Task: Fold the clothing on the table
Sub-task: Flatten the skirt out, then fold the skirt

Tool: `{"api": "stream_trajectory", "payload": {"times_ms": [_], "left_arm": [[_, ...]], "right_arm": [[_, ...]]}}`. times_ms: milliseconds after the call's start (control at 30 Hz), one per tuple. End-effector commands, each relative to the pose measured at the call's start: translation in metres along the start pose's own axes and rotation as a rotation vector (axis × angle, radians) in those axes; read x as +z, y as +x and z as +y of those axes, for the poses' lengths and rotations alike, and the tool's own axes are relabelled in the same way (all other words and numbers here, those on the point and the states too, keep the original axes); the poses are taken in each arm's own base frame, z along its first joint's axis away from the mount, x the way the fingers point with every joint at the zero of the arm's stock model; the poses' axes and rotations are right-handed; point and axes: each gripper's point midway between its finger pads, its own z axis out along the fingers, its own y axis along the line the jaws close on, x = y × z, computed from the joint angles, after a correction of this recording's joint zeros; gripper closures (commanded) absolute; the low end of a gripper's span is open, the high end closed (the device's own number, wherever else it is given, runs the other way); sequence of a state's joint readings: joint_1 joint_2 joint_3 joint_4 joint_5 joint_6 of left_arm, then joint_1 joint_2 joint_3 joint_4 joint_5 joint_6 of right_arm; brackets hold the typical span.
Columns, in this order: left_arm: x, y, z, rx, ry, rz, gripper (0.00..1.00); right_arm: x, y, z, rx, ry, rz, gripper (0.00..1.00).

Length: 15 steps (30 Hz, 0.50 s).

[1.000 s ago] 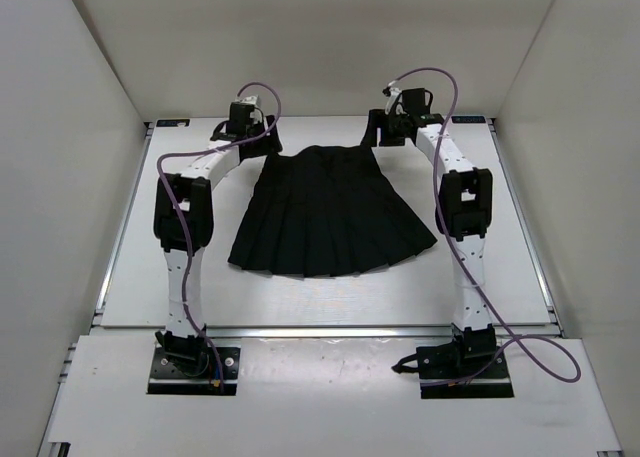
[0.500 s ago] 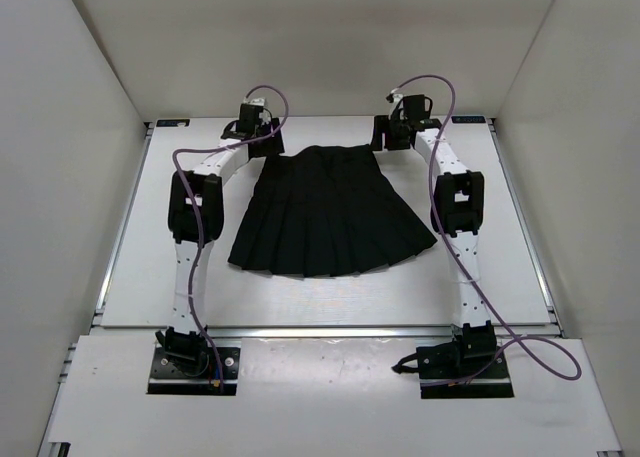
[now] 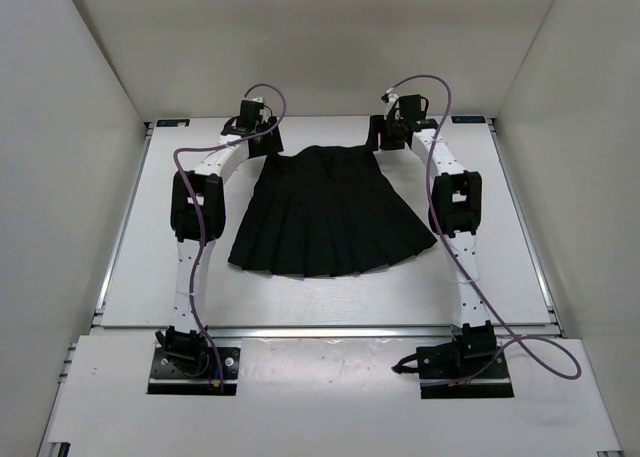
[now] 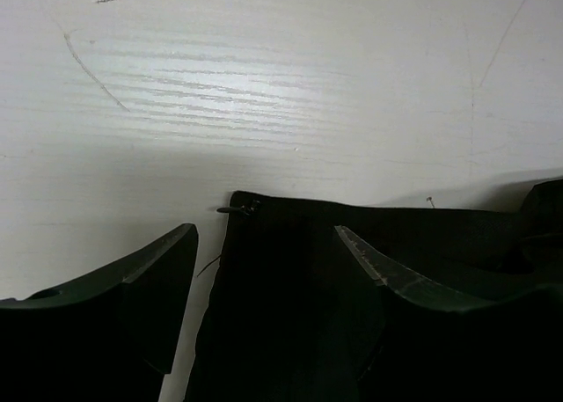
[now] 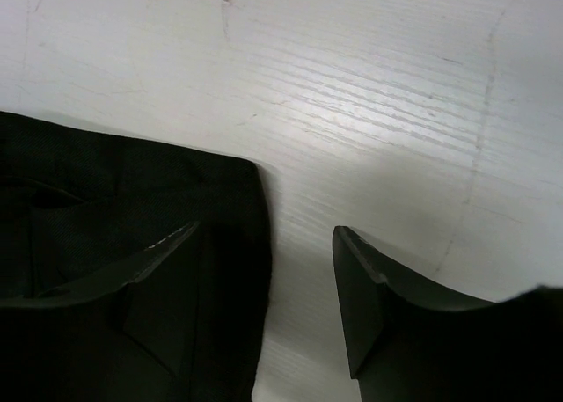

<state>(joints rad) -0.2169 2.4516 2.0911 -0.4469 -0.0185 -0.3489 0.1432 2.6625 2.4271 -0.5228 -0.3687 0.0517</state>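
1. Around the middle of the table (image 3: 500,277), somewhat nearer its far edge, the black pleated skirt (image 3: 325,217) lies spread flat and unfolded.
2. Its narrow waistband (image 3: 325,153) faces the far edge, and the wide hem (image 3: 330,269) fans out toward the near edge.
3. The left gripper (image 3: 262,143) sits low at the waistband's left end. Its jaws stand well apart and grip nothing. One finger (image 4: 132,305) is over bare table and the other (image 4: 422,288) is over the black cloth, with the fabric's corner between them.
4. The right gripper (image 3: 386,137) sits low at the waistband's right end, mirroring the left. Its jaws are also apart and hold nothing, with one finger (image 5: 132,305) above the cloth, the other (image 5: 396,314) above bare table, and the waistband edge in the gap.
5. Whether any fingertip touches the table or the fabric cannot be told.
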Motion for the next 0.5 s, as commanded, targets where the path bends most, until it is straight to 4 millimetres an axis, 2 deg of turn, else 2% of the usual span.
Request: {"api": "stream_trajectory", "payload": {"times_ms": [0, 133, 267, 400, 467], "left_arm": [[-0.007, -0.005, -0.003, -0.019, 0.004, 0.012, 0.28], [-0.009, 0.004, 0.009, -0.055, -0.013, 0.049, 0.27], [-0.007, 0.007, 0.005, -0.062, 0.007, 0.062, 0.30], [-0.004, 0.004, 0.005, -0.066, 0.017, 0.063, 0.34], [-0.006, 0.004, -0.001, -0.066, 0.029, 0.065, 0.35]], "right_arm": [[-0.004, -0.020, 0.012, -0.016, -0.028, -0.059, 0.43], [-0.004, -0.020, 0.017, -0.006, -0.025, -0.059, 0.41], [-0.005, -0.017, 0.016, -0.006, -0.030, -0.052, 0.39], [-0.006, -0.019, 0.011, 0.011, -0.045, -0.060, 0.44], [-0.005, -0.019, 0.014, 0.012, -0.052, -0.061, 0.46]]}}
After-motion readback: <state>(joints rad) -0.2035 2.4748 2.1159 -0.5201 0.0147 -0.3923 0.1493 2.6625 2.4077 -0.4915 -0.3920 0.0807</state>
